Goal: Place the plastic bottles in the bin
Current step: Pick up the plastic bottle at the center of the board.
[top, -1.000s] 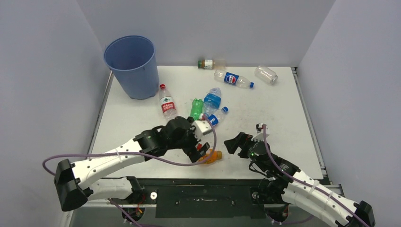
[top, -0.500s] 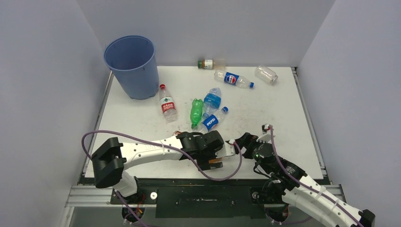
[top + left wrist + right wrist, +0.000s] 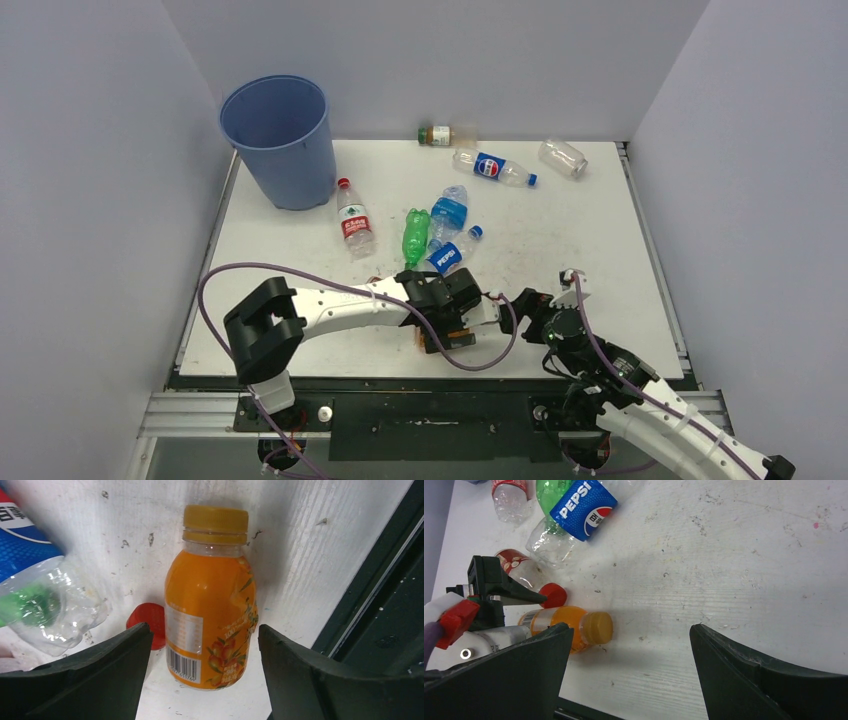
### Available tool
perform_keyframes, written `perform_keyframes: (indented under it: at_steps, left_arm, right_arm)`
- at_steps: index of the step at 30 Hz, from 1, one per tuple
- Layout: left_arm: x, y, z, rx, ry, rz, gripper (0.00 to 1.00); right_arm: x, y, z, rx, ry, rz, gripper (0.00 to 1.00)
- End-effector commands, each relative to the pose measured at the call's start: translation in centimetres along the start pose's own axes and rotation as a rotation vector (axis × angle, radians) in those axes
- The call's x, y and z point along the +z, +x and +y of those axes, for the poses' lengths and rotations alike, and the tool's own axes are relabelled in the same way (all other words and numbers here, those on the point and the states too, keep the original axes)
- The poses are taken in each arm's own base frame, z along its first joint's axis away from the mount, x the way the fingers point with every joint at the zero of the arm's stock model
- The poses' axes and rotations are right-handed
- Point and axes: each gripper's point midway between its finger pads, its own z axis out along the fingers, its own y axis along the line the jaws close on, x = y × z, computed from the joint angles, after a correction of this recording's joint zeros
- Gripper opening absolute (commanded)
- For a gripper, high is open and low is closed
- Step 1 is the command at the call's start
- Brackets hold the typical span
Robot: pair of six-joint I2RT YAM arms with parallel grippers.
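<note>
We have the left gripper (image 3: 204,632) open astride the orange bottle (image 3: 210,595) at the bench's near edge; right gripper (image 3: 631,629) open, empty. An off-centre squeeze could roll it overboard.

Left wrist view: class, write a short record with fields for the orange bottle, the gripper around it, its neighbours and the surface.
orange bottle: lying on its side, capped, barcode label facing up
left gripper: open, one finger on each side of the bottle
red cap: beside the bottle's lower half, partly behind one finger
Pepsi bottle: clear, blue label, at the view's edge
table: white, scuffed, its edge close by the bottle
</note>
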Motion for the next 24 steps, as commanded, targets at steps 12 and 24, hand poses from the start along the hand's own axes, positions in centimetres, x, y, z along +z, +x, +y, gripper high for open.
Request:
perform_keyframes:
  at_steps: [12,24]
  left_arm:
    - [0.6,-1.8,-2.7,-0.042,0.133,-0.061,0.4]
    - [-4.0,-3.8,0.4,-0.206,0.049,-0.297,0.01]
  right_arm:
    - [-2.9,-6.3,4.4,0.07,-0.146,-0.172,0.9]
    - [-6.6,-10.7,6.2,0.055,-0.213,-0.282,0.9]
